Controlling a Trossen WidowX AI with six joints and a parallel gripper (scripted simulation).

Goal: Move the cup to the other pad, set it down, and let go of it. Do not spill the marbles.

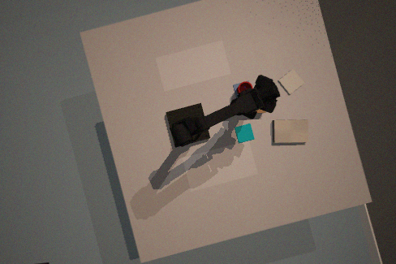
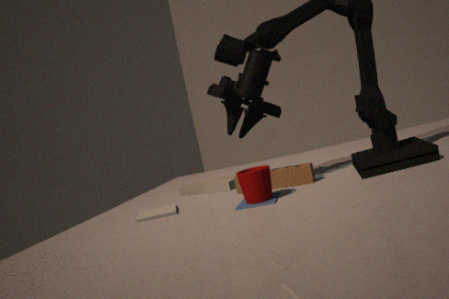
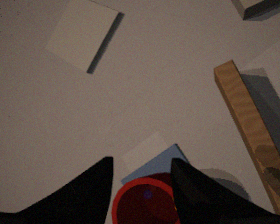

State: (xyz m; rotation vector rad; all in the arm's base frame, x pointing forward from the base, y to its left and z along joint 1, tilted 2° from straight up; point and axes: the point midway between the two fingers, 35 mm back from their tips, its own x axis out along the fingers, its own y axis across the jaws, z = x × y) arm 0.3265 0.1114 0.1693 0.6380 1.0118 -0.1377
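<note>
The red cup [image 1: 244, 88] [image 2: 255, 184] [image 3: 141, 207] stands upright on the blue pad [image 1: 235, 87] [image 2: 243, 205] [image 3: 161, 162]. A blue marble [image 3: 148, 194] shows dimly inside it in the wrist view, with a bit of yellow near the right finger; other contents are too dark to tell. The teal pad [image 1: 244, 133] lies bare across the table in the top view. My gripper [image 2: 235, 135] [image 3: 142, 165] is partly open and empty. It hangs tilted downward, clearly above the cup, with its fingertips over the cup's side in the wrist view.
A wooden bar [image 2: 294, 175] [image 3: 247, 112] stands between the two pads, mostly under the arm in the top view. A flat beige tile [image 1: 290, 82] [image 2: 157, 212] [image 3: 84, 35] and a larger beige block [image 1: 290, 131] [image 2: 207, 187] lie farther out from the arm's base.
</note>
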